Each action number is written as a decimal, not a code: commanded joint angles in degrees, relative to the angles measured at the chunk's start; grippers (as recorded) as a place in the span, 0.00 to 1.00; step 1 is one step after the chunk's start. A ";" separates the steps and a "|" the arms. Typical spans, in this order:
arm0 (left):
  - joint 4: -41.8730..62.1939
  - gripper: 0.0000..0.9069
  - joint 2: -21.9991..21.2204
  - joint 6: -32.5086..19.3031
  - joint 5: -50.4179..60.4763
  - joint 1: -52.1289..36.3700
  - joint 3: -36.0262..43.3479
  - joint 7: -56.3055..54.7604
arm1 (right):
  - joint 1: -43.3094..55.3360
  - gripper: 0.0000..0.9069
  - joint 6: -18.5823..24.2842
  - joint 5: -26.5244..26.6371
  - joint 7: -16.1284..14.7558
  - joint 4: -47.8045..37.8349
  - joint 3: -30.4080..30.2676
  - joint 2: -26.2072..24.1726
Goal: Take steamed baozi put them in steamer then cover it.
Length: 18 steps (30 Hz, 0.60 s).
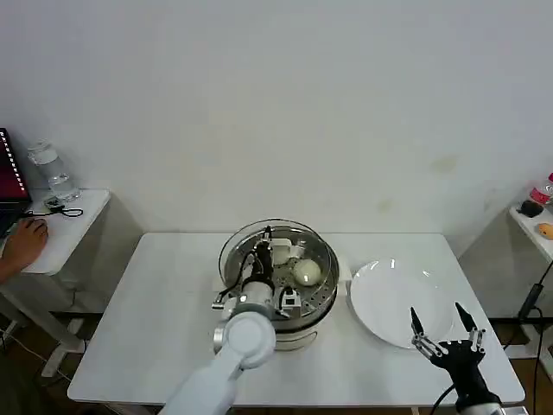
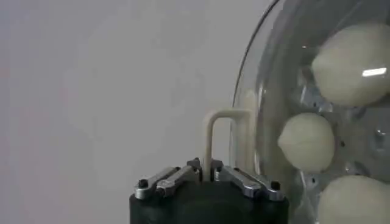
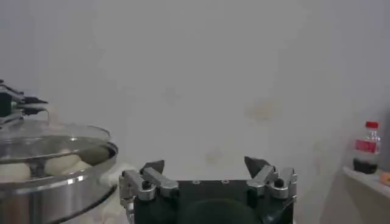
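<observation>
The steamer (image 1: 318,309) stands mid-table with the clear glass lid (image 1: 318,248) held just above it. My left gripper (image 1: 263,256) is over the lid, shut on its pale handle (image 2: 210,137). Through the glass I see steamed baozi (image 1: 307,273) inside, three of them in the left wrist view (image 2: 306,141). The right wrist view has the steamer (image 3: 58,192) under its lid (image 3: 52,135). My right gripper (image 1: 442,324) hangs open over the near edge of the bare white plate (image 1: 384,298), holding nothing; its jaws stand wide apart (image 3: 205,164).
A side table (image 1: 73,229) at the left carries a water bottle (image 1: 50,171), cables and a person's hand (image 1: 26,239). A shelf at the right edge holds a red-labelled bottle (image 3: 366,148). Bare white tabletop (image 1: 164,303) lies left of the steamer.
</observation>
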 commanded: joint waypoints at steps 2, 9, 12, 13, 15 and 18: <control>0.16 0.00 -2.24 -0.38 2.47 2.08 0.29 0.30 | -0.03 1.00 0.10 -0.10 0.00 0.03 -0.10 0.02; 0.29 0.00 -2.87 -0.79 3.20 2.91 0.44 0.27 | -0.18 1.00 0.31 -0.14 0.00 0.04 -0.07 0.04; 0.62 0.00 -3.05 -1.05 3.72 3.12 0.32 0.22 | -0.20 1.00 0.38 -0.28 0.00 -0.10 -0.04 0.00; 0.80 0.00 -3.07 -1.15 3.78 3.13 0.26 0.16 | -0.21 1.00 0.40 -0.27 -0.01 -0.10 -0.04 -0.01; 1.16 0.00 -3.10 -1.22 3.80 2.92 0.19 0.04 | -0.28 1.00 0.43 -0.19 -0.02 -0.07 -0.03 -0.02; 1.63 0.00 -3.18 -1.24 3.78 2.42 -0.03 -0.09 | -0.39 1.00 0.48 -0.12 -0.06 0.04 0.02 -0.05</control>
